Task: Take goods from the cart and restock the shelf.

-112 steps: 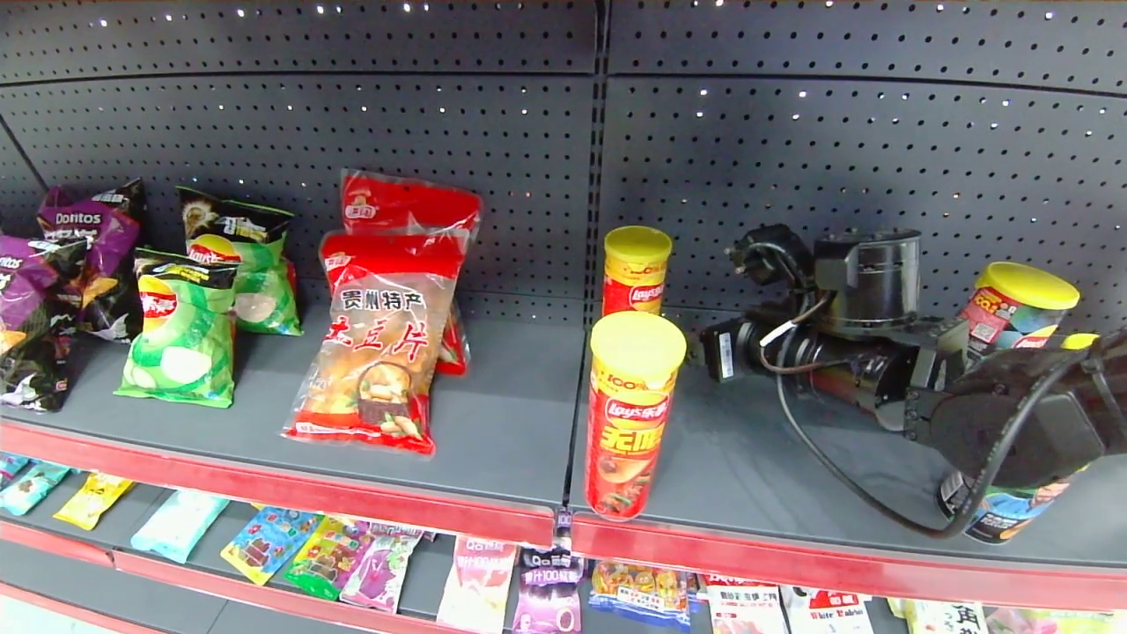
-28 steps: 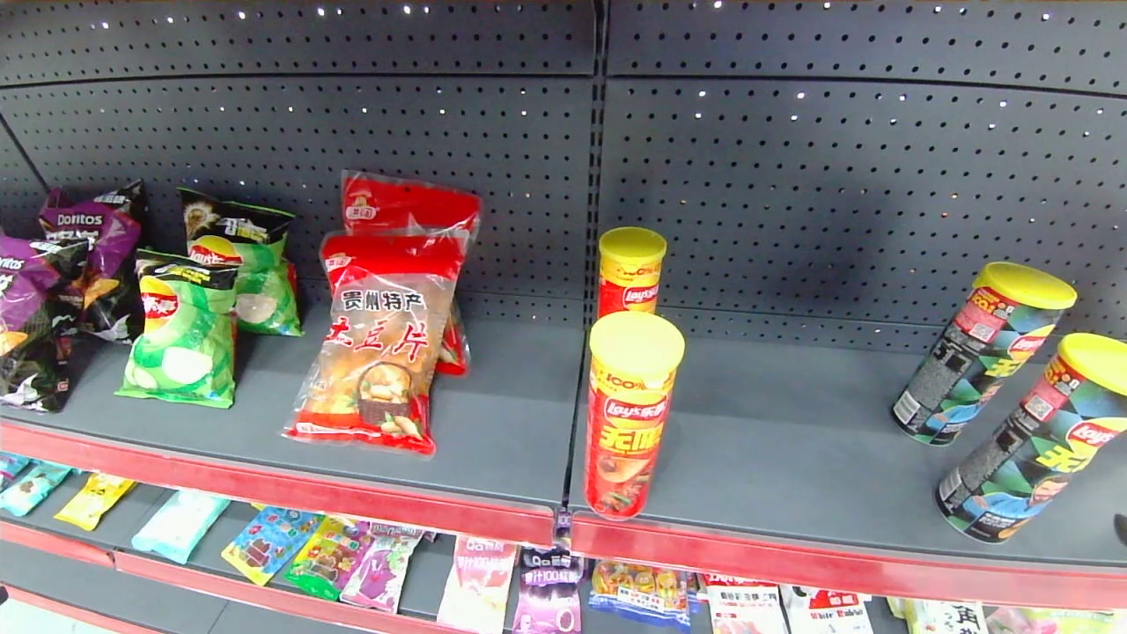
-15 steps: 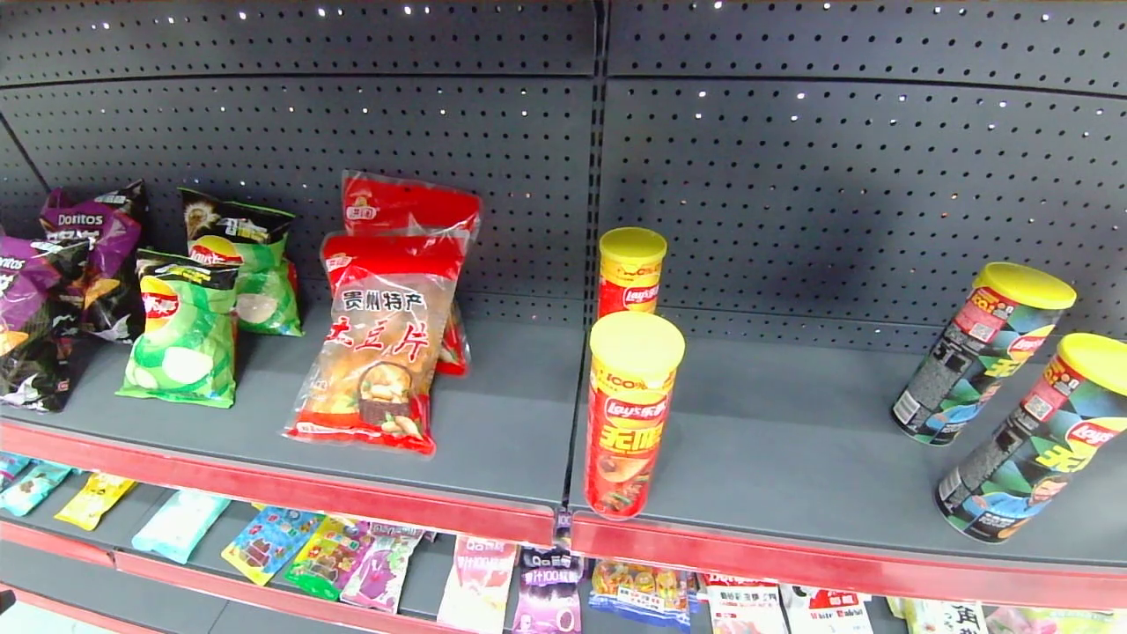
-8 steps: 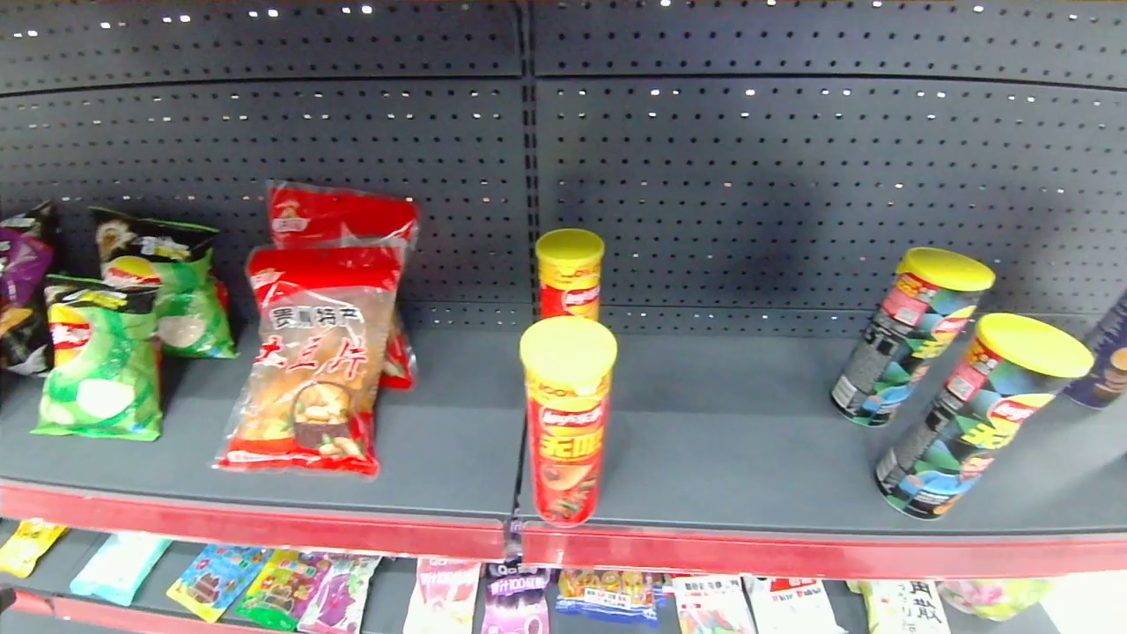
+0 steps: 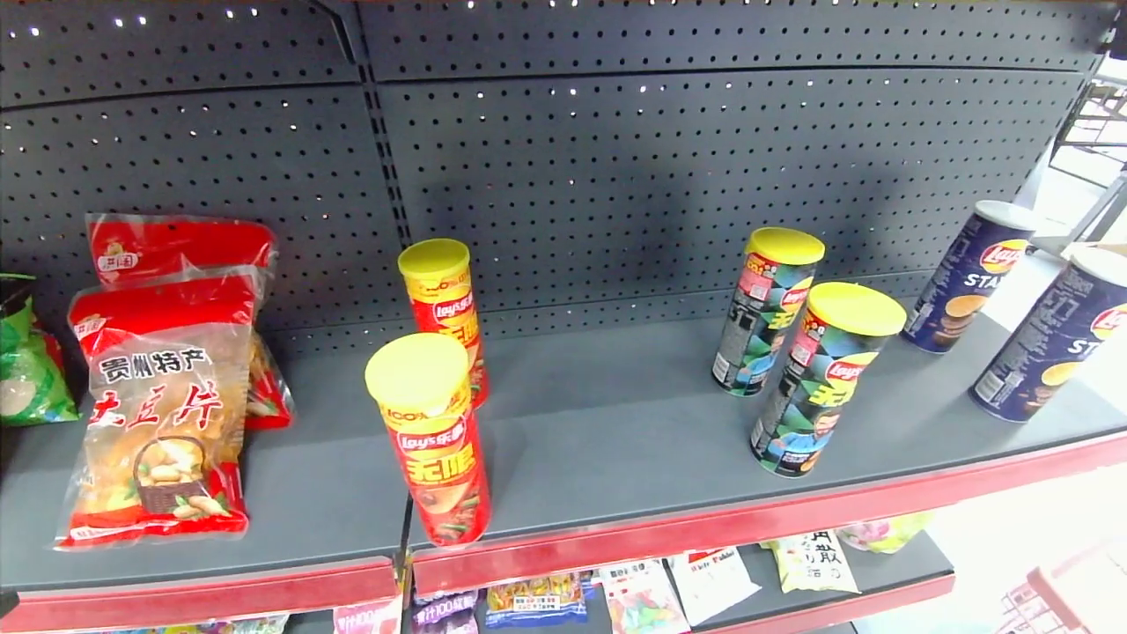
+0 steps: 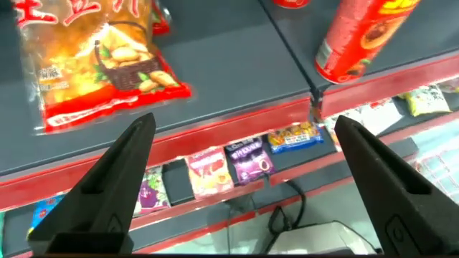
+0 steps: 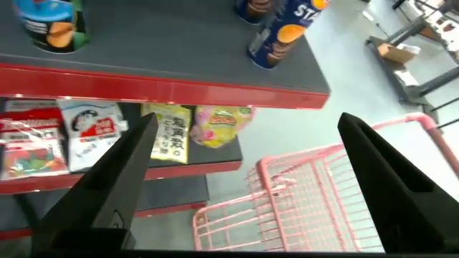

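The shelf carries three pairs of cans, all standing on their bases. Toward its left the front red can stands at the red lip, just beside the seam between two panels. The rear red can stands behind it near the pegboard. Farther right the front patterned can and the rear patterned can stand close together, both with yellow lids (whether they touch I cannot tell). At the right end the near blue can and the far blue can stand apart from each other, near the shelf's corner. Left of the red cans a red bag leans back with a second red bag behind it, and a green bag shows at the left edge. Packets line the lower shelf.

The left gripper hangs in front of the shelf lip, below the red bag and the front red can; its jaws stand wide apart and hold nothing. The right gripper hangs past the shelf's right end, above the pink cart, which stands on the floor near the lower shelf. Its jaws are likewise spread wide with nothing between them. In the head view a corner of the cart shows low on the right, beneath the blue cans
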Controlling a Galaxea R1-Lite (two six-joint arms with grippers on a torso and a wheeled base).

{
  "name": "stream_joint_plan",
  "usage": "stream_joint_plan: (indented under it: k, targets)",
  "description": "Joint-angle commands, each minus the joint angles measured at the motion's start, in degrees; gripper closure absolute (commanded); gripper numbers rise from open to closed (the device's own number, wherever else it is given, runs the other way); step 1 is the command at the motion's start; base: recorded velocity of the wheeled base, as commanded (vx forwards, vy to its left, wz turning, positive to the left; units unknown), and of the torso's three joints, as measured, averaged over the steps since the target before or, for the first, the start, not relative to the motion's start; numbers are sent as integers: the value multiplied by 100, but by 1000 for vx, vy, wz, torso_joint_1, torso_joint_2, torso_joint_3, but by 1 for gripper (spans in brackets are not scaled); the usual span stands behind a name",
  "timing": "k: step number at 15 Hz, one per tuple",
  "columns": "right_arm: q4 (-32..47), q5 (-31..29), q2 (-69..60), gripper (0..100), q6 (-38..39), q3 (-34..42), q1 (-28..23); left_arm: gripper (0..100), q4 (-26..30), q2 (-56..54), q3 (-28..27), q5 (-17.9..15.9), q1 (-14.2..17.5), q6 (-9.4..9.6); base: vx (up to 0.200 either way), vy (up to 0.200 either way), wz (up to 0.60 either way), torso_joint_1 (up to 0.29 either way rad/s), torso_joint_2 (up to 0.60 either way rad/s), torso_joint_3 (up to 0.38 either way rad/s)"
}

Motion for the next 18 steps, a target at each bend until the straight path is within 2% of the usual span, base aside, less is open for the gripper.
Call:
stream_joint_plan:
  k: [1,3,4,6,8,13,15,16,18]
  targets:
    - [-16,548,-838,0,262,588,100,0,-3,45,4,-146,9,-6,0,0,0,0,0,0]
    - [37,1287,-1445,0,324,948,153,0,-3,36,39,-445,9,-6,0,0,0,0,0,0]
    - [37,1278,-1480,0,333,1045,127,0,-3,45,48,-498,9,3,0,0,0,0,0,0]
    - [20,1401,-1506,0,508,1265,118,0,-3,36,57,-507,9,-6,0,0,0,0,0,0]
    - [11,2016,-1858,0,992,1476,144,0,-3,36,101,-507,9,-6,0,0,0,0,0,0]
    - [11,2069,-1752,0,983,1476,144,0,23,-473,408,-392,18,12,0,0,0,0,0,0]
    - [-7,2078,-1831,0,965,1485,153,0,23,-1616,1032,-269,18,21,0,0,0,0,0,0]
    - [-7,2078,-1875,0,965,1485,153,0,41,-1844,1138,-269,18,21,0,0,0,0,0,0]
    - [-16,2069,-2078,0,983,1502,144,0,32,-2047,1191,-50,53,47,0,0,0,0,0,0]
